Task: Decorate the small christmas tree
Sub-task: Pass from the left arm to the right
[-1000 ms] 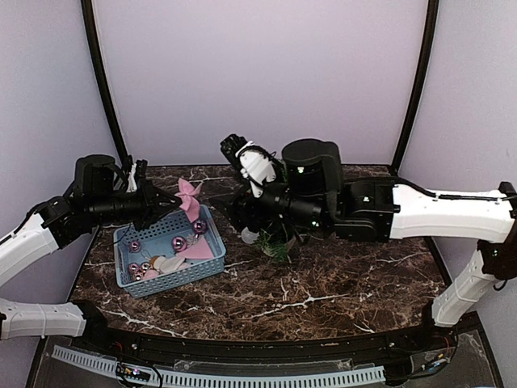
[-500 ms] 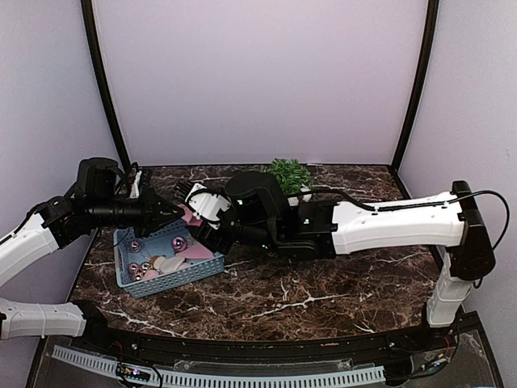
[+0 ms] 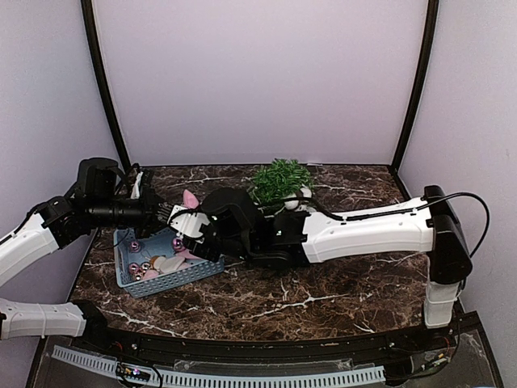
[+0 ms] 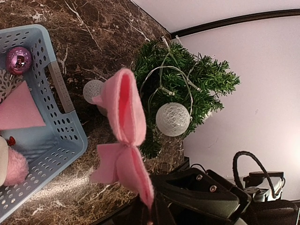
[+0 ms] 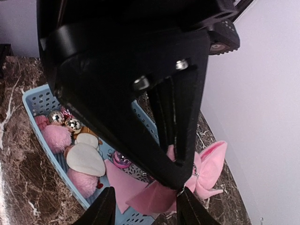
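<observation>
One small christmas tree (image 3: 279,178) stands at the middle of the table's (image 3: 339,295) far edge, close to the back wall. Its long axis is vertical, crown up; the pot is not clearly visible behind the right arm. The branches are bushy dark-green needle sprigs, strung with thin wire carrying round white thread-wound balls (image 4: 172,119).

Forward and left of the tree, the left gripper (image 3: 166,213) is fully closed on a soft pink fabric bow (image 4: 123,136). The right gripper (image 5: 145,211) faces it, fingers partly apart on either side of a bow tail; contact cannot be determined.

Beneath both grippers, near the table's left edge, sits a perforated light-blue plastic basket (image 3: 166,281) holding glossy purple baubles (image 4: 18,60).
</observation>
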You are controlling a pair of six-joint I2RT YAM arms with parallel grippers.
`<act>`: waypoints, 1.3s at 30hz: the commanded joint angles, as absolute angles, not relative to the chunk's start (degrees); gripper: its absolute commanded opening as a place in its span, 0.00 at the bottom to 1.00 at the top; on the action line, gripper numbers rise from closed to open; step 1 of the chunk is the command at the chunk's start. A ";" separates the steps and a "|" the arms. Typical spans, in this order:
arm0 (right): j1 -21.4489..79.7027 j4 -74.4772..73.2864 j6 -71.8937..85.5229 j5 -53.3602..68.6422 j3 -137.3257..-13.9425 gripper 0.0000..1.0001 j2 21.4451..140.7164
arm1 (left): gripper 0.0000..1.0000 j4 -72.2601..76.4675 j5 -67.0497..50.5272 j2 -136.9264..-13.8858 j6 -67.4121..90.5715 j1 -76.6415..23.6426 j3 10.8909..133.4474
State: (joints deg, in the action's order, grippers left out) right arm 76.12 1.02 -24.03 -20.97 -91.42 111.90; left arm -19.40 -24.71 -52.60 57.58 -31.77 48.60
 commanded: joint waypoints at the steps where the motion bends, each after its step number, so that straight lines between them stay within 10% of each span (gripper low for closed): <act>1: 76.64 3.05 -26.59 -25.28 -94.11 0.41 114.21 | 0.00 -18.08 -26.08 -52.45 58.06 -32.17 48.73; 8: 76.71 7.37 -27.38 -29.29 -95.10 0.36 116.61 | 0.00 -17.66 -26.93 -52.72 58.48 -32.33 48.34; 19: 76.64 11.39 -25.93 -33.79 -94.73 0.00 115.99 | 0.01 -16.02 -27.16 -52.83 58.64 -32.34 47.82; 28: 74.27 8.74 -13.65 -28.81 -89.72 0.00 105.37 | 0.81 -18.25 -15.55 -46.57 50.13 -32.29 53.74; 39: 65.38 20.24 11.35 1.96 -64.51 0.00 80.14 | 0.87 -8.09 -29.98 -47.84 41.12 -32.38 53.16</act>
State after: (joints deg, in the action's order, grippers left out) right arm 68.86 12.19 -0.60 -12.47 -71.50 85.56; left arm -15.97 -20.64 -45.43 46.24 -32.05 54.89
